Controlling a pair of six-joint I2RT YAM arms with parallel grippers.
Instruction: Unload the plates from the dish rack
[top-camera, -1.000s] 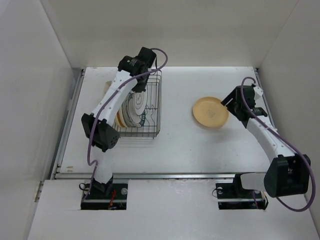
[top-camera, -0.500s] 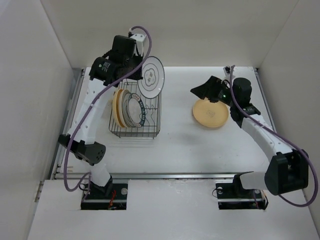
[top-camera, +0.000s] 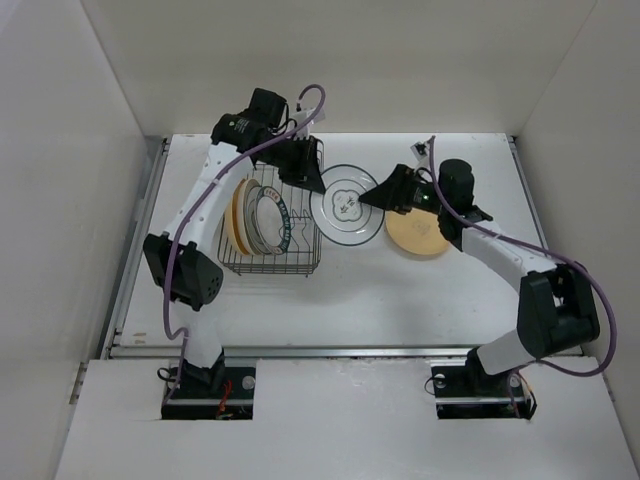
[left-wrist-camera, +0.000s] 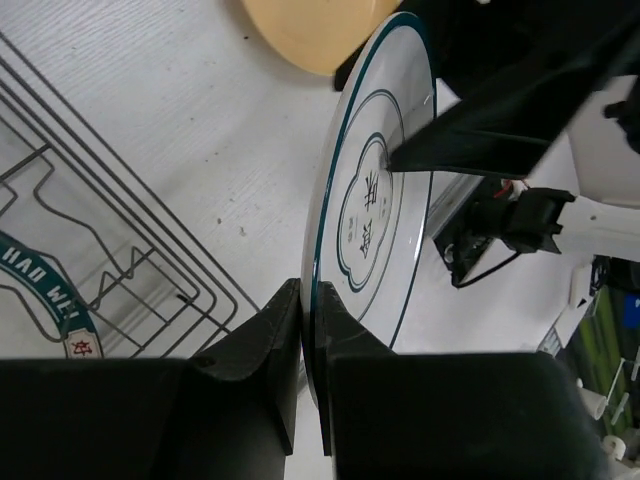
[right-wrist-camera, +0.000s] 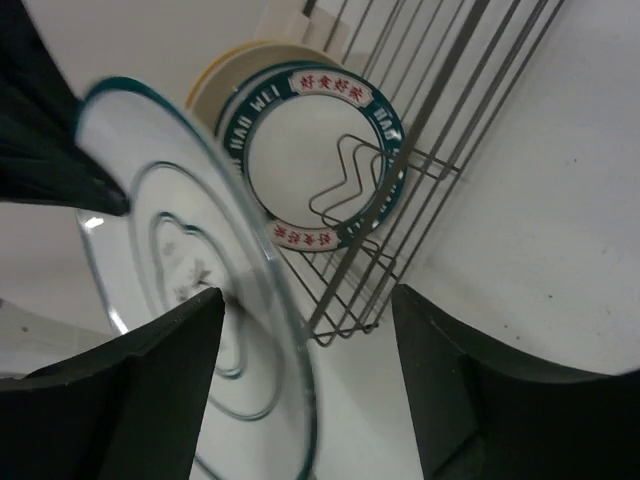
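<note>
White walls (top-camera: 90, 100) box in a white table (top-camera: 400, 290), and the wire dish rack (top-camera: 270, 270) stands on its left half beneath the left arm. Several plates stand on edge in the rack, from a tan racked plate (top-camera: 237, 215) at the far left to a banded plate (top-camera: 264, 222) at the right. Right of the rack a loose tan plate (top-camera: 422, 238) lies flat on the table. Between the two, the white teal-rimmed plate (top-camera: 345, 205) is out of the rack. The left gripper (top-camera: 312, 183) is clamped on its rim from the rack side. The right gripper (top-camera: 378, 196) reaches in from the opposite side and partly covers the loose tan plate's near edge. From the left wrist, both fingers (left-wrist-camera: 268, 340) pinch the rim tight, and the plate is seen nearly edge-on, with a dark finger of the other arm across its face. The right wrist view shows its own fingers (right-wrist-camera: 130, 400) spread wide, the rim running between them with a gap on each side. Dark Chinese characters sit inside a lobed outline at the held plate's centre, too small to read. The banded plate carries "HAO WEI" in white on its teal band, plus red characters in white panels, legible only from the wrist cameras
</note>
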